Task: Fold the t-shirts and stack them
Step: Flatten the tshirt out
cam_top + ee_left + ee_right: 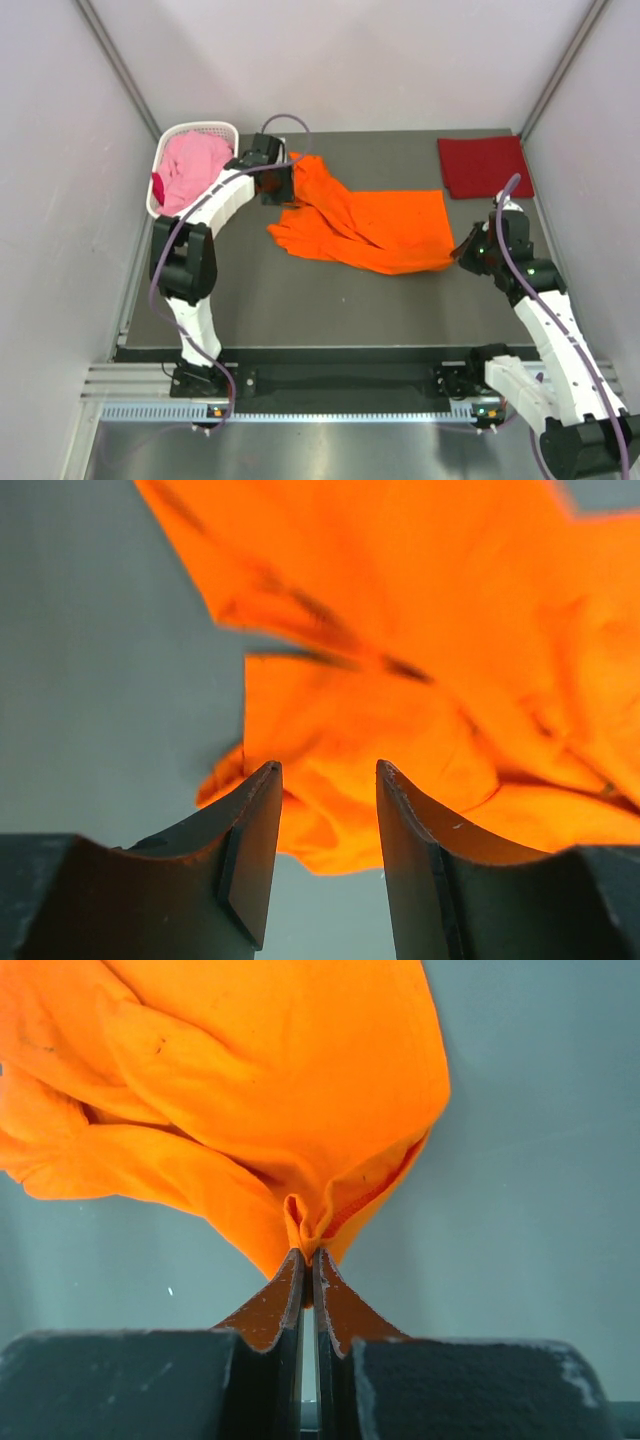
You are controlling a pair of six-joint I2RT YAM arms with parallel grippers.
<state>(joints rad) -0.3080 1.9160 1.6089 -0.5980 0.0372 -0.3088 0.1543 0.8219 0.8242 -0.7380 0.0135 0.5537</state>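
Observation:
The bright orange t-shirt (370,225) lies crumpled across the middle of the dark mat. My left gripper (279,187) hovers at its back left end. It stands open, and in the left wrist view the orange t-shirt (420,680) lies just beyond the gripper (330,770), with nothing between the fingers. My right gripper (463,250) is shut on the shirt's right corner. The right wrist view shows a pinch of hem of the orange t-shirt (250,1080) caught at the fingertips of the gripper (308,1255). A folded dark red t-shirt (485,165) lies at the back right. A pink t-shirt (190,168) fills the basket.
A white lattice basket (215,129) stands at the back left corner of the mat (330,300). Grey walls close in on both sides and the back. A metal rail (330,385) with the arm bases runs along the near edge.

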